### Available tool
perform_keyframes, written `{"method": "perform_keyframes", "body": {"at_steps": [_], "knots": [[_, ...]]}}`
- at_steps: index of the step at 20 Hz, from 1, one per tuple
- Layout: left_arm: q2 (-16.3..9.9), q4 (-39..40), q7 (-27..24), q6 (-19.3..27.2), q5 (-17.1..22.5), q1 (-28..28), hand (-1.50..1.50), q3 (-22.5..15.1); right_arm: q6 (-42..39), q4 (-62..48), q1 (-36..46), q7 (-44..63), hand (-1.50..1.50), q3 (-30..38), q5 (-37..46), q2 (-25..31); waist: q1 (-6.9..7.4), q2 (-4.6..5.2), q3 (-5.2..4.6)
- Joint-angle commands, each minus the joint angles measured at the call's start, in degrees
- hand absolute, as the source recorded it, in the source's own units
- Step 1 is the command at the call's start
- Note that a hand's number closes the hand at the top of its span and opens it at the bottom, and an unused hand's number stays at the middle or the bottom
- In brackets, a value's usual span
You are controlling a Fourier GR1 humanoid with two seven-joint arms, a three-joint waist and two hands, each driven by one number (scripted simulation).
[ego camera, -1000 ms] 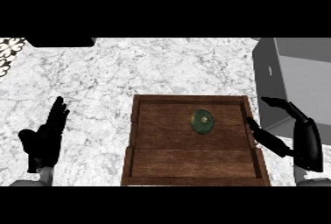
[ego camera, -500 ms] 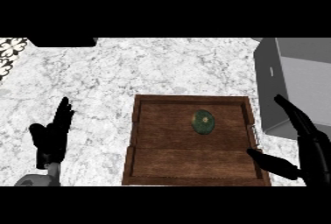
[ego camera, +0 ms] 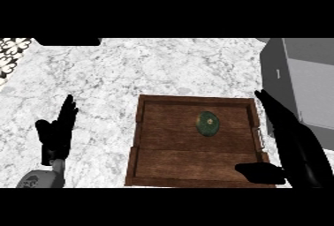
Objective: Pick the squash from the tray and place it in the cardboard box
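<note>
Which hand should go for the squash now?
Right. The right hand is open at the tray's right edge, beside the squash and near the box. The left hand rests open on the counter, away from the tray.

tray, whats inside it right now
Only the green squash lies in the wooden tray, toward its far right. The right hand covers the tray's near right corner, so nothing can be seen of that part.
</note>
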State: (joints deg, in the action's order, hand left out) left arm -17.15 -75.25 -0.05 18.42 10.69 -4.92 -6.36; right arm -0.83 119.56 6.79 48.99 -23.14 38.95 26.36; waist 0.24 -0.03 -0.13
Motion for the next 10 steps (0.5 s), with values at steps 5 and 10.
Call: {"method": "perform_keyframes", "body": {"at_steps": [5,10], "knots": [[0.54,0.42,1.26,-1.12,-0.78,-1.30,0.00,1.17,-10.65,-7.81,7.45,9.97,-1.50,-3.11,1.25,-6.71,-0.02,0.02,0.11],[1.10,1.97,-2.17,-1.92,-1.76,0.65,0.00,1.47,-15.44,-10.80,11.54,16.48,-1.50,-3.71,1.10,-11.42,0.10,0.03,0.09]]}}
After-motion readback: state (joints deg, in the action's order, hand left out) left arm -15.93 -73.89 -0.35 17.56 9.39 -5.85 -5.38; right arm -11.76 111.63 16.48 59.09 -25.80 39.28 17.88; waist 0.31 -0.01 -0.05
